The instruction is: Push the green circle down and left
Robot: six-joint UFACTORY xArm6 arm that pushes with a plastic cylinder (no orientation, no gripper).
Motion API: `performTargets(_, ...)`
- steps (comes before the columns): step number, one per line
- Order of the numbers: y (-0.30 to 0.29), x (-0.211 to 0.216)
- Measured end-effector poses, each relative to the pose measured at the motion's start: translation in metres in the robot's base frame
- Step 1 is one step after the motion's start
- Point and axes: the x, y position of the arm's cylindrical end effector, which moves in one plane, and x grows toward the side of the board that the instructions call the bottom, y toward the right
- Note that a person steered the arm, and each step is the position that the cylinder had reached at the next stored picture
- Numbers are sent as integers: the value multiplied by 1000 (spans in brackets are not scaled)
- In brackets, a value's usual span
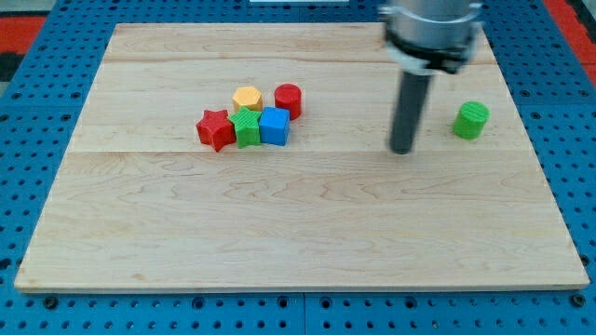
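Resting on the wooden board (298, 233), my tip (401, 149) sits toward the right edge, left of the green circle (471, 120) and apart from it. I run a bare rod with no claw. Toward the top-left, well apart, a cluster touches: red star (215, 128), green block (247, 127), blue cube (274, 125), orange hexagon (247, 97), red cylinder (288, 100).

A pale wood-grain tabletop (298, 223) is showing off bright blocks: a green circle (471, 120), red star (215, 128), green star (247, 127), blue cube (275, 126), yellow hexagon (248, 97) and red cylinder (288, 100), all sitting over a blue perforated base (37, 56).
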Motion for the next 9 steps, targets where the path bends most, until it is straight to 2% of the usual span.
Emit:
performTargets(2,121,-7)
performTargets(3,128,-32)
performTargets(5,79,-57)
performTargets(7,64,-33)
performTargets(9,16,-22)
